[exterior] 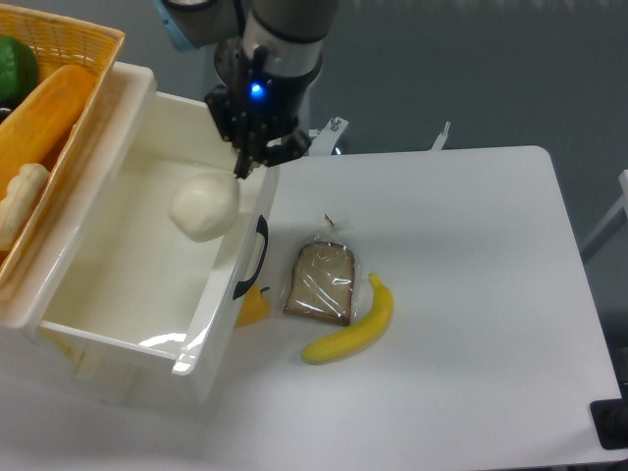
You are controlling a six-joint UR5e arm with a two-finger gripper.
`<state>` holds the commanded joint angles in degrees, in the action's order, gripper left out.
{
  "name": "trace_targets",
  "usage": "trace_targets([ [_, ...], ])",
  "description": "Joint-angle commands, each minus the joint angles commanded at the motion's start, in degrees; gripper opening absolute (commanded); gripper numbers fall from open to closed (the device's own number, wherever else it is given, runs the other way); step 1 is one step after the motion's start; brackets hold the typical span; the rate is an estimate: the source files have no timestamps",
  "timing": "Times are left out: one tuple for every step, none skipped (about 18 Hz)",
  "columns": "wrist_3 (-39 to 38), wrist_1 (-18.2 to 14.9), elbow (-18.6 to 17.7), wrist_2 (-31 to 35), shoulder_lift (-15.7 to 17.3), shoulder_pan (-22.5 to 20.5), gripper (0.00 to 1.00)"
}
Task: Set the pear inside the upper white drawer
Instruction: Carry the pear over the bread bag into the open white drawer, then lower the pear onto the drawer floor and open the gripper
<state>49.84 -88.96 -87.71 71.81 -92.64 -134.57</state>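
Note:
The pale cream pear (204, 206) hangs by its stem from my gripper (241, 172), whose jaws are pinched shut on the stem. It is in the air over the right side of the upper white drawer (118, 334), just inside the drawer's front wall with the black curved handle (257, 257). The drawer stands pulled out and its white inside shows nothing in it. My arm reaches down from the top of the view above the drawer's far right corner.
A bagged bread slice (320, 283) and a yellow banana (351, 330) lie on the white table (471, 294) right of the drawer. A yellow wicker basket (59, 88) with fruit sits above the drawer at the left. Something yellow (252, 308) peeks from under the drawer front.

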Motion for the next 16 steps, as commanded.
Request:
trace_targets([
  [-0.7, 1.1, -0.6, 0.0, -0.1, 0.6, 0.0],
  [-1.3, 1.9, -1.1, 0.1, -0.6, 1.4, 0.0],
  [-2.1, 2.4, -1.1, 0.2, -1.2, 2.1, 0.0],
  [-2.7, 2.6, -0.9, 0.3, -1.8, 2.6, 0.0],
  [-3.1, 2.7, -0.6, 0.4, -2.8, 3.3, 0.0],
  [-3.1, 2.9, -0.5, 0.4, -3.3, 3.7, 0.0],
  [-3.1, 3.3, -0.4, 0.4, -3.7, 4.0, 0.0],
  [-3.1, 3.5, -0.4, 0.5, -4.2, 4.5, 0.0],
  [-3.1, 3.7, -0.4, 0.6, -4.5, 4.9, 0.0],
  [-3.1, 3.7, -0.4, 1.1, -4.7, 5.5, 0.01],
  [-3.1, 3.7, -0.4, 1.6, -5.0, 5.9, 0.05],
  [-3.1, 3.7, -0.5, 1.8, -5.2, 6.1, 0.14],
  [-3.1, 3.8, -0.5, 1.9, -5.6, 6.2, 0.24],
  [-3.0, 3.8, -0.5, 1.9, -5.8, 6.6, 0.27],
  [-3.0, 3.9, -0.4, 2.4, -5.9, 6.9, 0.33],
  [-2.9, 3.9, -0.4, 3.2, -6.0, 7.4, 0.49],
])
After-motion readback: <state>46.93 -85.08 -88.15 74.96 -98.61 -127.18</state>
